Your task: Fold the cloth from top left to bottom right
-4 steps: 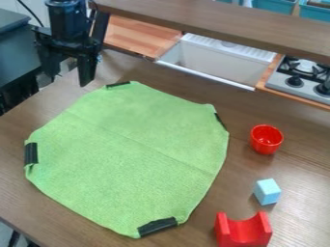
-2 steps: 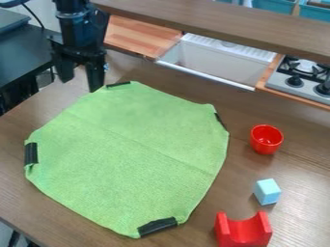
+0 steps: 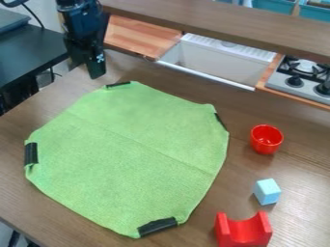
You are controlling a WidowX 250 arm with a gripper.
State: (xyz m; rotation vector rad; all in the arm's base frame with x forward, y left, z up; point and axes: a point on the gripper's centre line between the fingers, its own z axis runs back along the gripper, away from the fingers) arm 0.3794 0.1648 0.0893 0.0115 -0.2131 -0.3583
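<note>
The black gripper (image 3: 89, 68) hangs at the upper left, above the table and just up and left of the cloth's top-left edge, apart from it. The green cloth (image 3: 132, 149) lies spread flat on the table, with a faint crease across its middle. Its corners are tucked in and carry black strips: one at the top left near the gripper, one at the left, one at the right and one at the bottom.
A red cup (image 3: 266, 139), a pale blue block (image 3: 267, 191) and a red arch-shaped block (image 3: 243, 230) stand right of the cloth. Behind are a brown ledge (image 3: 213, 21), a sink (image 3: 216, 58) and a stove (image 3: 303, 79).
The gripper has moved right, turned as it went, and now hangs slightly higher than in the middle frame. The cloth and the objects beside it have stayed where they were.
</note>
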